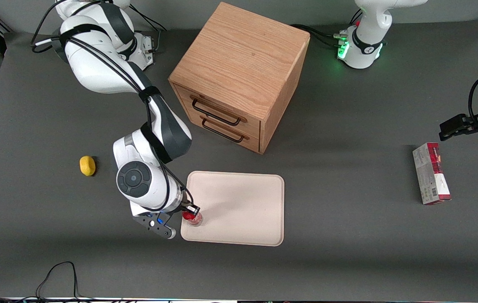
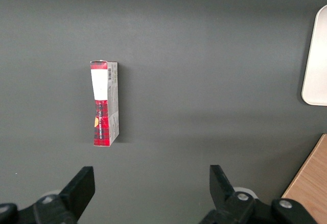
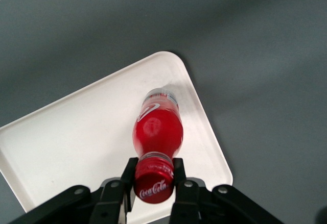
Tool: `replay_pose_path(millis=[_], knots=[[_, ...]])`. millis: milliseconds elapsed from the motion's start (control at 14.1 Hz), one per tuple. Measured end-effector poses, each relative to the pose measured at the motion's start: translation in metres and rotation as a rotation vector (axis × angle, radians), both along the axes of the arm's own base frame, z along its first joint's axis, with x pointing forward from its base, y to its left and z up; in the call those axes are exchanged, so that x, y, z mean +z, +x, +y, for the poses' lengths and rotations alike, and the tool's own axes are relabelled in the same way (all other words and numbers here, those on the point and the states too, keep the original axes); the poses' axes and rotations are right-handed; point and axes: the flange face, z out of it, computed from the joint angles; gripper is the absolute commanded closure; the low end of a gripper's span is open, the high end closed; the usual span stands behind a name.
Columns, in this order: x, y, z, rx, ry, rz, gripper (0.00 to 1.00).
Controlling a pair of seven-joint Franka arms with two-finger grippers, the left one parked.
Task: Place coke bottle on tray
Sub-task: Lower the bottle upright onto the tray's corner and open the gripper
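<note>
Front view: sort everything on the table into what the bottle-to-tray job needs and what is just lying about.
Part of the job:
- coke bottle, over a corner of the tray
- tray
- gripper, shut on the bottle's cap

Just lying about:
- lemon
- wooden drawer cabinet
- red-and-grey carton, toward the parked arm's end

In the front view, the gripper (image 1: 191,209) is largely hidden under the arm's wrist, and only the cap and shoulder of the coke bottle (image 1: 192,217) are seen. The tray (image 2: 318,60) is cut off at the left wrist view's 3 o'clock edge.
</note>
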Motion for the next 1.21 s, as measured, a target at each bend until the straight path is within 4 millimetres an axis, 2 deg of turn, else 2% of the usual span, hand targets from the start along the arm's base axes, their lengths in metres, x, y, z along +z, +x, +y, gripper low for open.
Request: replay_pose_path(millis=[994, 1207], knots=[[0.004, 0.001, -0.001, -0.004, 0.002, -0.008, 0.0], [0.016, 0.004, -0.003, -0.004, 0.008, -0.03, 0.0]])
